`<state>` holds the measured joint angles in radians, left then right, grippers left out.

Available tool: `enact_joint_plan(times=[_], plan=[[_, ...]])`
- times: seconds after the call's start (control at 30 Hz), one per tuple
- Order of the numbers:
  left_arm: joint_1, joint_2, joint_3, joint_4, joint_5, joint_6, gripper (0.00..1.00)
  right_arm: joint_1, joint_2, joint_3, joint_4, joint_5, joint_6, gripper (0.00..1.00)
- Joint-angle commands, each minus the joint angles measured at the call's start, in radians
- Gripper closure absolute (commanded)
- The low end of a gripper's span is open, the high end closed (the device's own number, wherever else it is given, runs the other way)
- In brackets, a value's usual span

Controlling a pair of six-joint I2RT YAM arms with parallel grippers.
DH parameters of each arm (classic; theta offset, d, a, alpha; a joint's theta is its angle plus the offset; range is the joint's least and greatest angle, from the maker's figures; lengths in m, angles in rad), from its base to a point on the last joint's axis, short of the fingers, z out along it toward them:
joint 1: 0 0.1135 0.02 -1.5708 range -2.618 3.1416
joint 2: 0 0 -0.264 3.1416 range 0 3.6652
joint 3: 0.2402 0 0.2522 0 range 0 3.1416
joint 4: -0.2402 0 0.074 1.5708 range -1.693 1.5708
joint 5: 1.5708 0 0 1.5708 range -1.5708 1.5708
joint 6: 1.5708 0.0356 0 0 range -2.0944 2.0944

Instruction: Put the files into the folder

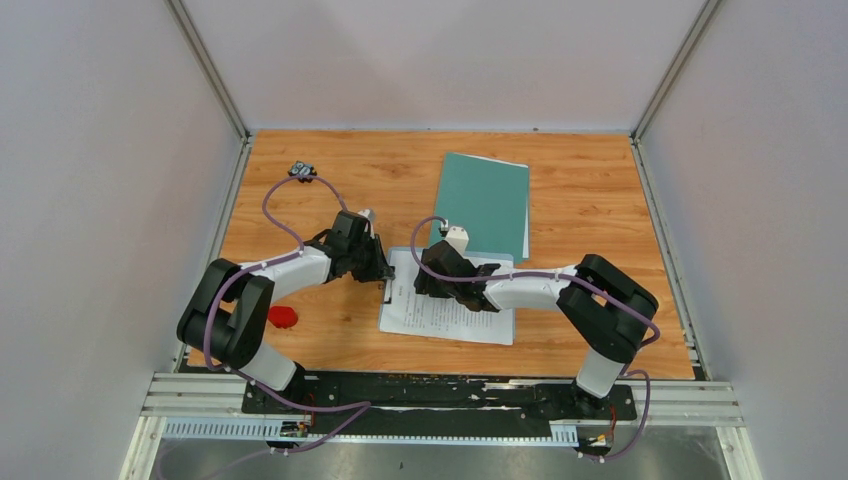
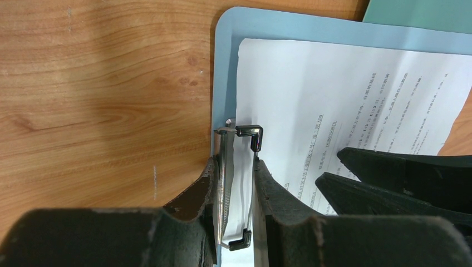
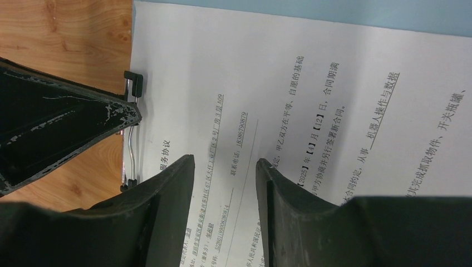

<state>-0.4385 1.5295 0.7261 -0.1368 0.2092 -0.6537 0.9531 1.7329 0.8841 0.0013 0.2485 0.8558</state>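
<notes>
The files (image 1: 445, 318) are white printed sheets lying on a light blue clipboard (image 1: 392, 262) at the table's front middle. The teal folder (image 1: 485, 200) lies closed behind them, a white sheet edge showing along its right side. My left gripper (image 2: 236, 167) is shut on the clipboard's metal clip (image 2: 240, 133) at the sheets' left edge. My right gripper (image 3: 225, 161) is open, its fingers low over the printed sheet (image 3: 306, 72), just right of the clip (image 3: 131, 133). The right gripper's fingers (image 2: 401, 167) show in the left wrist view too.
A red round object (image 1: 283, 317) lies on the wood by the left arm. A small dark clip-like item (image 1: 302, 170) sits at the back left. Grey walls and metal rails enclose the table. The folder corner (image 2: 423, 14) touches the clipboard's far edge (image 2: 222, 67).
</notes>
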Motion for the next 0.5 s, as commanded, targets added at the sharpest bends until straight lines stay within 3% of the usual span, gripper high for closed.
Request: enact_joint_plan(times=[0.0,0.47], plan=[[-0.008,-0.017,-0.015,0.009,0.034,-0.032,1.00,0.012,0.019,-0.025,-0.057,-0.020,-0.003,0.54],[-0.008,-0.013,-0.019,0.006,0.030,-0.021,1.00,0.010,0.055,0.002,-0.032,-0.020,-0.063,0.55]])
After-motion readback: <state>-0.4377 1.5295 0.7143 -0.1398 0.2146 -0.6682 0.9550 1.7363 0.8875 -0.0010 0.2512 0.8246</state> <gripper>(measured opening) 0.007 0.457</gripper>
